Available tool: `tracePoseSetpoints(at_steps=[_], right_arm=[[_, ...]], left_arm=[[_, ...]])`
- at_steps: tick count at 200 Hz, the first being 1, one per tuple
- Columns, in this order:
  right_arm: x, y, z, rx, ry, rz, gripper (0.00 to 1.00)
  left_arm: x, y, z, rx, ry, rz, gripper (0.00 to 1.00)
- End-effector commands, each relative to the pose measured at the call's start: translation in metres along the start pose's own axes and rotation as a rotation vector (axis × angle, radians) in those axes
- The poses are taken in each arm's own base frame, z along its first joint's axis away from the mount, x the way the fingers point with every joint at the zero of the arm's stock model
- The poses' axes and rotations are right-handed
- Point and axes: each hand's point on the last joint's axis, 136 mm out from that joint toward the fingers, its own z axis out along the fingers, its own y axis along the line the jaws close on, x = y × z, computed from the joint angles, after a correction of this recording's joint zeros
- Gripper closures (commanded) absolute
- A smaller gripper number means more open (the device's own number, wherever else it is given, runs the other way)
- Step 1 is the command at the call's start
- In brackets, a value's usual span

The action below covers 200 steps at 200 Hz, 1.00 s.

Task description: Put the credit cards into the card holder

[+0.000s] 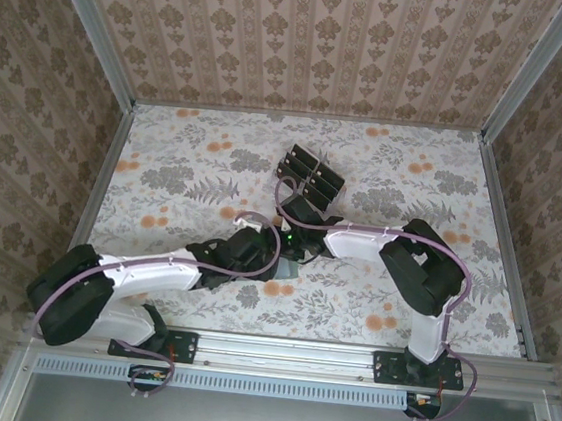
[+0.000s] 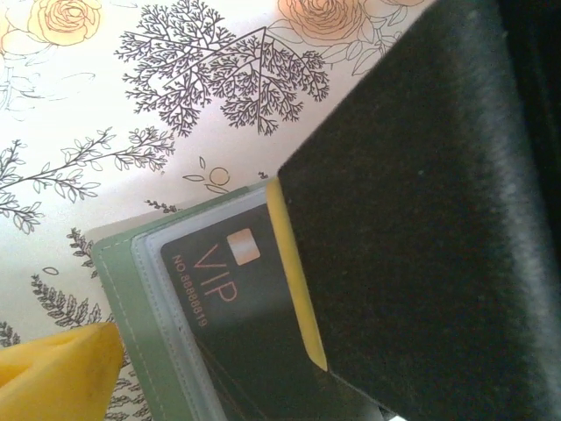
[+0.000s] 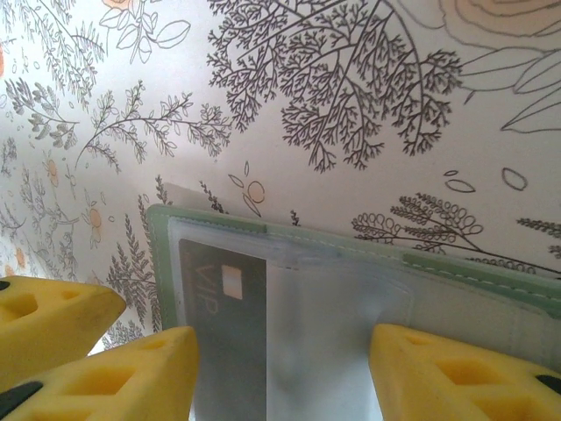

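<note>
The grey-green card holder (image 3: pixel 491 276) lies open on the flowered table, its clear pocket facing up. A dark credit card (image 2: pixel 237 307) marked VIP sits inside a clear sleeve at the holder's left end (image 3: pixel 219 324). My right gripper (image 3: pixel 280 377) is open, its yellow fingers (image 3: pixel 149 377) straddling the clear pocket with part of the VIP card between them. My left gripper (image 1: pixel 274 262) is open beside it. One of its yellow fingertips (image 2: pixel 53 377) stands just off the holder's left edge (image 2: pixel 118 281). The right gripper's dark body (image 2: pixel 421 219) hides the left gripper's other finger.
A dark rack holding several more dark cards (image 1: pixel 311 173) stands behind the grippers, towards the back of the table. Patterned walls and metal rails (image 1: pixel 505 229) enclose the table. Both arms meet over the middle of the floral tabletop (image 1: pixel 184 175).
</note>
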Motion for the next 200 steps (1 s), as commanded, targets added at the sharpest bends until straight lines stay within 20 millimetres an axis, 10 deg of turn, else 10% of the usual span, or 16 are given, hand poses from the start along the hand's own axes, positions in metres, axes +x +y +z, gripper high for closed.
tracePoseSetpoints(at_steps=[1, 200], right_arm=[[0.018, -0.019, 0.000, 0.061, 0.055, 0.033, 0.43], [-0.005, -0.001, -0.040, -0.013, -0.040, 0.038, 0.41]], left_arm=[[-0.009, 0.000, 0.002, -0.026, -0.032, 0.007, 0.00], [0.029, 0.033, 0.008, -0.123, 0.038, -0.045, 0.00]])
